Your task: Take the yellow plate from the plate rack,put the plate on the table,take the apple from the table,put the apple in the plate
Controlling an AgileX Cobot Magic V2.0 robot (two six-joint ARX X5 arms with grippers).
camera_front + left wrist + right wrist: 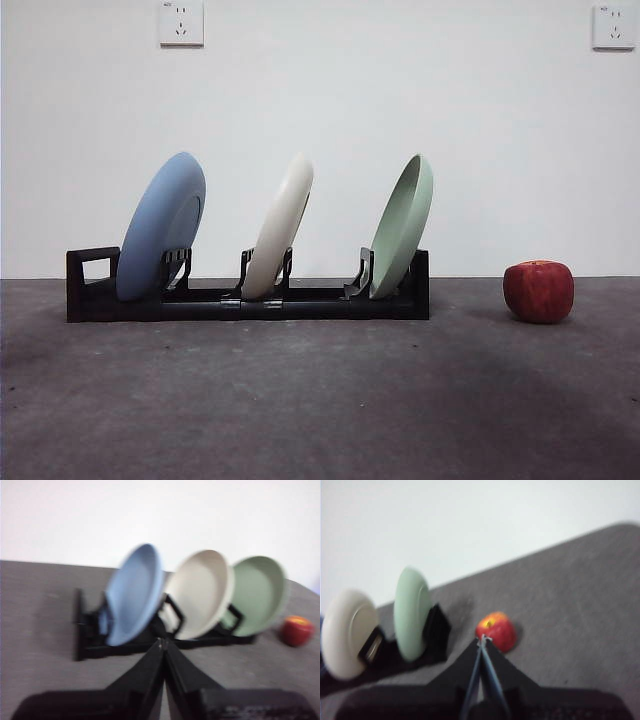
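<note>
Standing on edge in the middle slot of the plate rack point(245, 298): 1 yellow plate point(281, 226), cream in tone, leaning toward the rack's end without the handle, untouched.

Rack contents: 3 plates in all. 1 blue plate point(160, 228) sits at the loop-handle end, 1 pale green plate point(403, 226) at the opposite end, and the yellow plate is between them. All 3 lean the same way, their faces turned across the rack's long axis.

Apple point(538, 291): 1, dark red, resting on the bench point(320, 400) beyond the rack's green-plate end, clear of the rack.

Left end effector point(162, 647): jaws closed together, holding nothing, hovering back from the rack and aimed roughly at the gap between the blue and yellow plates, with the hollow faces of the plates turned toward it.

Right end effector point(481, 642): jaws pressed together, empty, pointed at the apple from the side away from the rack's middle; the rack's green-plate end lies just beside its line of sight.

Assessment: neither step has begun. The left arm looks nearer the yellow plate and better lined up with it. Its jaws would have to part and straddle the upper rim, thin edge between them, then lift along the slot prongs without knocking either neighbour.
</note>
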